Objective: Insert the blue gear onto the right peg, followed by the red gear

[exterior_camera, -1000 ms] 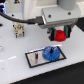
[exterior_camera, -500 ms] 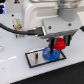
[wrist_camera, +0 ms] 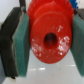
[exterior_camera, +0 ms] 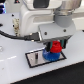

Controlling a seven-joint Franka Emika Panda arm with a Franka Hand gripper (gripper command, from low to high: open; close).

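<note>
A: What are we seeing in the exterior view?
B: We're seeing the gripper (exterior_camera: pixel 55 45) holding the red gear (exterior_camera: pixel 55 47) just above the blue gear (exterior_camera: pixel 51 55), which is lying on the plate (exterior_camera: pixel 34 58)

A: And the wrist view?
B: We're watching both pads (wrist_camera: pixel 21 46) pressing the red gear's (wrist_camera: pixel 50 41) sides, jaws clamped on it

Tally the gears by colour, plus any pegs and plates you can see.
Red gear: 1, held between the gripper fingers
Blue gear: 1, on the plate
Plate: 1
Pegs: 1 visible, any others are hidden by the gears and gripper
Total: 4
</note>
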